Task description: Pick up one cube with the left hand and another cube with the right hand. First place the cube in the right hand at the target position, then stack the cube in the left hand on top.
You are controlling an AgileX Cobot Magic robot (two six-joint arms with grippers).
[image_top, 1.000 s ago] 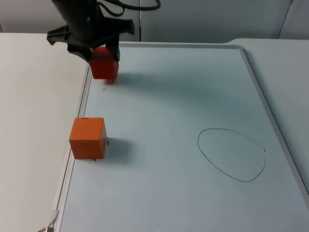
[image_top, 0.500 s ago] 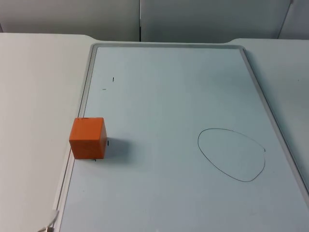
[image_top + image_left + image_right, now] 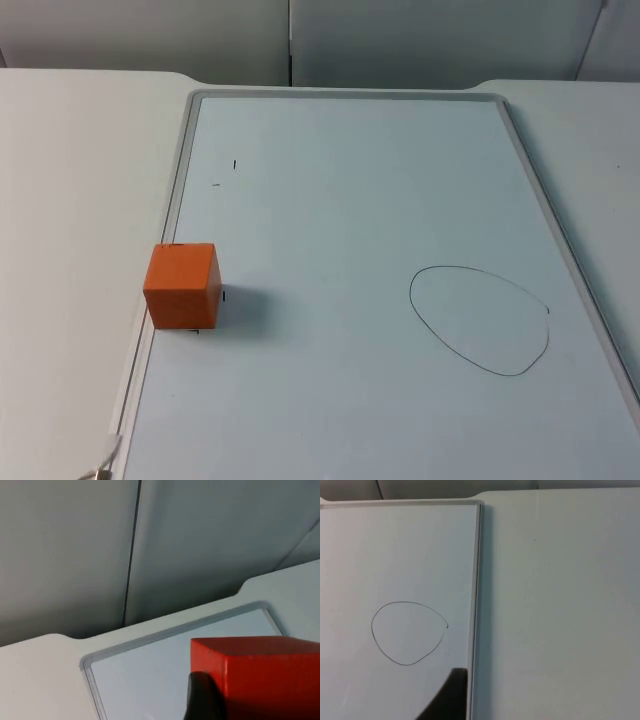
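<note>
We see the left pincer (image 3: pixel 220 700) clamped on the red cube (image 3: pixel 260 672); right pincer's state unclear. Orange cube (image 3: pixel 181 286) at nine o'clock could slip off the board (image 3: pixel 350 200) edge when grasped.

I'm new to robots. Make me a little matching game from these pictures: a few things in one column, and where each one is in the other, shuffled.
Things:
1. orange cube
2. red cube
3. drawn outline
4. whiteboard

Places:
A. lying flat on the white table
B. held in the left end effector, lifted off the board
C. at the board's left edge
D. on the board's right part, with nothing inside it

Pairs: 1-C, 2-B, 3-D, 4-A
</note>
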